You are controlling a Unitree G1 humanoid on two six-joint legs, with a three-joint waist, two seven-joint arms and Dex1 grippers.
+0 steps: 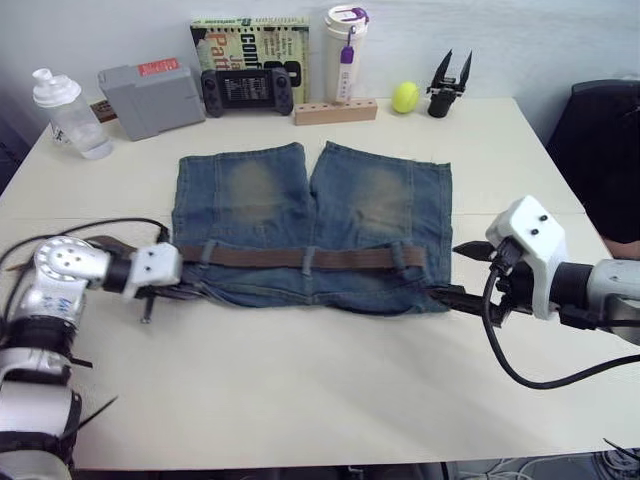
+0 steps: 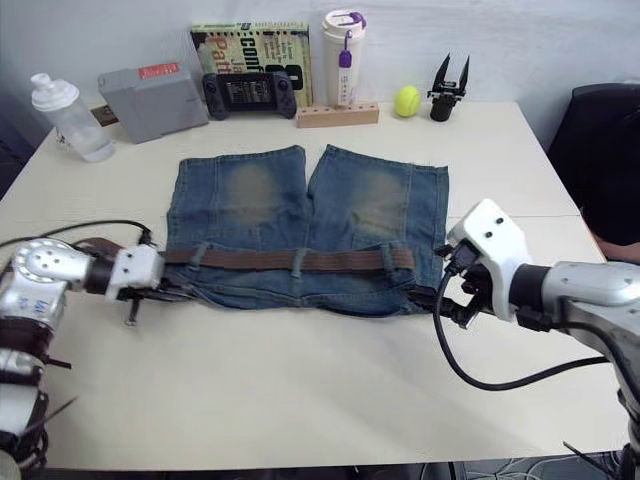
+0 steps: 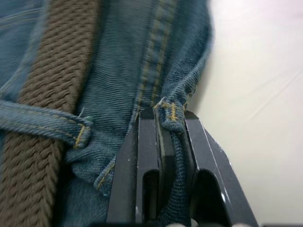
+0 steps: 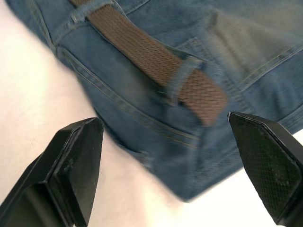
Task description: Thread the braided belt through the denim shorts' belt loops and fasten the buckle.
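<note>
The dark-brown braided belt is lying threaded across the faded blue denim shorts mid-table. Left claw, at nine o'clock, is clamping the waistband hem; right claw is gaping at three o'clock. Tugging could bunch the denim and drag the belt back out.

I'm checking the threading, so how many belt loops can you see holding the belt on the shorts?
3. One belt loop near the robot's left end, one at the middle, one near the right end, each crossing the braided belt. Others may be hidden under the denim shorts.
</note>
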